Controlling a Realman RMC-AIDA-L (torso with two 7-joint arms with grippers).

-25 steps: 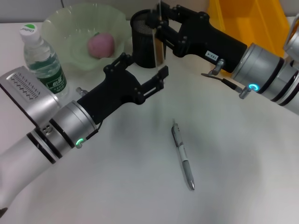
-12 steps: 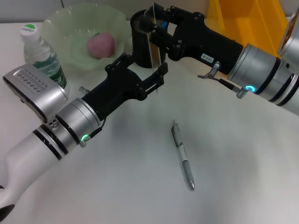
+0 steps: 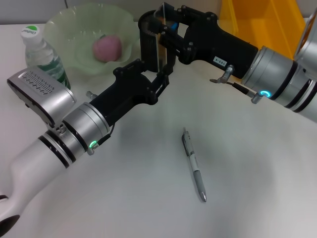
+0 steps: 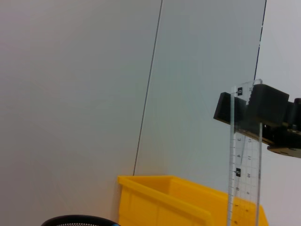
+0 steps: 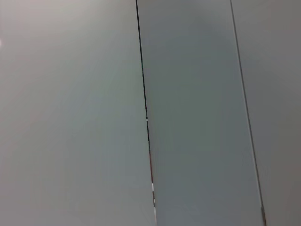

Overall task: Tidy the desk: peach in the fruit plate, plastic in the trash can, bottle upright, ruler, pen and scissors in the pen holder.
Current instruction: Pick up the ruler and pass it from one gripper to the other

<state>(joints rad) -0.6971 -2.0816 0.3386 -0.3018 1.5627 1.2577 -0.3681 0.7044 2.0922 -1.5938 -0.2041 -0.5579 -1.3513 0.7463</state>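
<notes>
I am holding the ruler (image 3: 163, 42) upright in my right gripper (image 3: 166, 27), jaws closed on its upper part. Its lower end is showing well below the rim of the pen holder (image 3: 148, 44) in the head view; whether it is inside the holder or just in front of it I cannot tell. In the left wrist view the ruler (image 4: 244, 160) is standing vertical, clamped by a black finger (image 4: 251, 108).

My left gripper (image 3: 151, 74) is sitting just below my right one, jaws spread wide and gripping nothing, one finger on each side of the ruler's lower part, close to it; contact cannot be confirmed.

The pen (image 3: 194, 166) is lying flat on the desk (image 3: 247, 163), well apart from both sets of jaws, on the near side. The peach (image 3: 107, 47) is resting in the fruit plate (image 3: 74, 27), beside the pen holder on my left gripper's side. The bottle (image 3: 42, 57) is standing upright next to the plate. A yellow bin (image 3: 262, 20) is sitting behind my right arm.
</notes>
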